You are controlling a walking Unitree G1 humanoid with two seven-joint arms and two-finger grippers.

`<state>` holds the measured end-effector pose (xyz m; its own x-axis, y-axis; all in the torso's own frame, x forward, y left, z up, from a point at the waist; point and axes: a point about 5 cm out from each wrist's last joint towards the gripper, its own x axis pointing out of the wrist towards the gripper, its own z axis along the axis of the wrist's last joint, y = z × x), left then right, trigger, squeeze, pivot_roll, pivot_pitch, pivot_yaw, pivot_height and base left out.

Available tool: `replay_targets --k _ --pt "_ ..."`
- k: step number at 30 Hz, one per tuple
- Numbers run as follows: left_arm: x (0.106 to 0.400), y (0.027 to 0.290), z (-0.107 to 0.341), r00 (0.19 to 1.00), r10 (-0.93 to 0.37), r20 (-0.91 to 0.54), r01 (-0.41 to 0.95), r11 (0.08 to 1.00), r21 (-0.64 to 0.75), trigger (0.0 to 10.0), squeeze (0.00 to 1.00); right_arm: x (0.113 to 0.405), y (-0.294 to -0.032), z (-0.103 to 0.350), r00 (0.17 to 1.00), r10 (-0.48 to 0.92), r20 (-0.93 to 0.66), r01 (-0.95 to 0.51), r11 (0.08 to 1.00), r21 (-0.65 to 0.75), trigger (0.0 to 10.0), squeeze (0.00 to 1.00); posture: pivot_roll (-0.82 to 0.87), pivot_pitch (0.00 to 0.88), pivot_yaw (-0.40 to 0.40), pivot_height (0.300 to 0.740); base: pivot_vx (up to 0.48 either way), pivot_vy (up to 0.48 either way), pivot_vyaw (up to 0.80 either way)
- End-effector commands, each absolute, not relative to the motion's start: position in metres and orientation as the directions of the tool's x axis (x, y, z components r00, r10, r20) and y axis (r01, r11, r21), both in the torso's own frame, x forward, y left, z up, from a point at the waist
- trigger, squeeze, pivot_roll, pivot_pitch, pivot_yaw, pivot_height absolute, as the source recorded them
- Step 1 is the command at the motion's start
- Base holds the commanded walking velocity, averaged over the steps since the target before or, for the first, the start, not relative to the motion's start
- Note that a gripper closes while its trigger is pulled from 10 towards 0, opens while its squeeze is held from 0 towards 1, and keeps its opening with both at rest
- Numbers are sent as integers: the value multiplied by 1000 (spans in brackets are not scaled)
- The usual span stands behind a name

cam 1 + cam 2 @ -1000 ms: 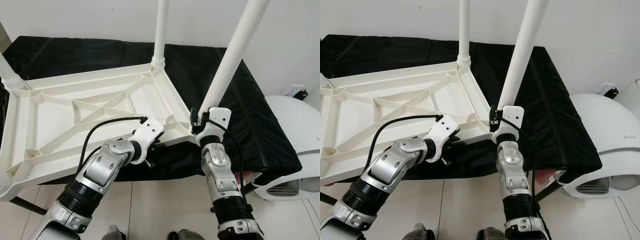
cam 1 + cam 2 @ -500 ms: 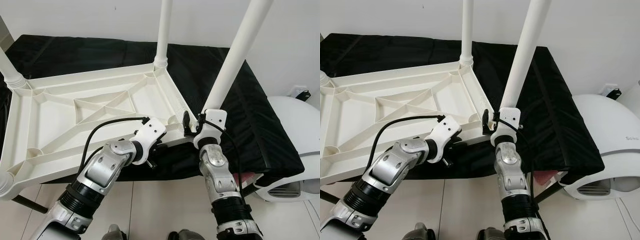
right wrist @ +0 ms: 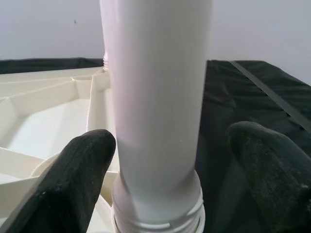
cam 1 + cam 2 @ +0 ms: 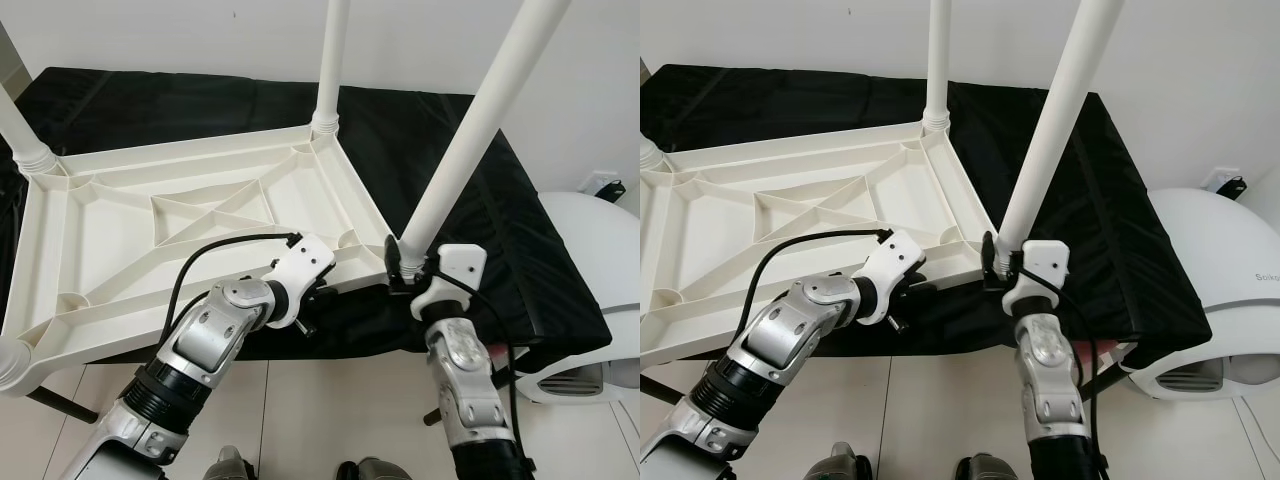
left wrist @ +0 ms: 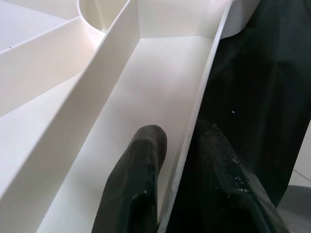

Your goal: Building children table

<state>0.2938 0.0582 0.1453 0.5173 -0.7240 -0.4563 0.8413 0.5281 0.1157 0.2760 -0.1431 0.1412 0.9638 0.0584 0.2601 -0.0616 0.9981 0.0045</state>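
The white plastic table top (image 4: 120, 230) lies upside down on a black-covered surface. White legs stand in its far right corner (image 4: 330, 70) and its far left corner (image 4: 18, 130). A third leg (image 4: 480, 120) stands at the near right corner, its threaded base at the socket. My right gripper (image 4: 400, 272) is open around that base; in the right wrist view the fingers (image 3: 77, 165) flank the leg (image 3: 155, 97) with a gap on one side. My left gripper (image 4: 318, 295) is shut on the top's near rim, and its fingers (image 5: 146, 145) straddle the rim wall (image 5: 204, 82).
The black cloth (image 4: 500, 240) drops off at the near and right edges. A white rounded appliance (image 4: 590, 290) stands on the floor close to the right. A white wall runs behind. Pale floor tiles (image 4: 330, 400) lie below my arms.
My right wrist has shifted right and nearer while the gripper stays at the near right leg's base, and its fingers now stand apart. The left gripper keeps its hold on the rim.
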Motion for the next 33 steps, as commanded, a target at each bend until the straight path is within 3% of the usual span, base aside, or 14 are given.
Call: replay_targets --k 1,16,17,18,20,21,33 --pt "295 53 148 508 -736 -449 852 507 132 10000 0 269 -146 143 956 82 281 -84 996 -3 10000 0 -27 53 -66 740 0 0 0" --pt "302 59 148 530 -713 -459 838 524 152 10000 0 228 -161 140 948 140 285 -135 990 -36 10000 0 -58 67 -58 740 0 0 0" --pt "303 60 148 530 -712 -460 838 524 153 10000 98 225 -162 140 949 142 282 -138 990 -36 10000 0 -61 67 -56 740 0 0 0" --pt "305 61 148 531 -710 -462 837 524 157 10000 729 216 -166 137 953 152 264 -147 988 -37 10000 0 -68 69 -53 740 0 0 0" --pt "305 61 148 531 -710 -462 837 523 159 10000 729 214 -167 136 954 154 259 -150 988 -36 10000 0 -68 69 -53 740 0 0 0" --pt "306 62 149 532 -710 -461 837 524 158 10000 1000 211 -168 133 955 169 242 -166 986 -35 10000 0 -71 72 -50 740 0 0 0" --pt "310 63 155 531 -718 -450 839 519 162 10000 1000 220 -168 116 958 238 161 -238 971 -15 10000 0 -61 72 -49 740 0 0 0"
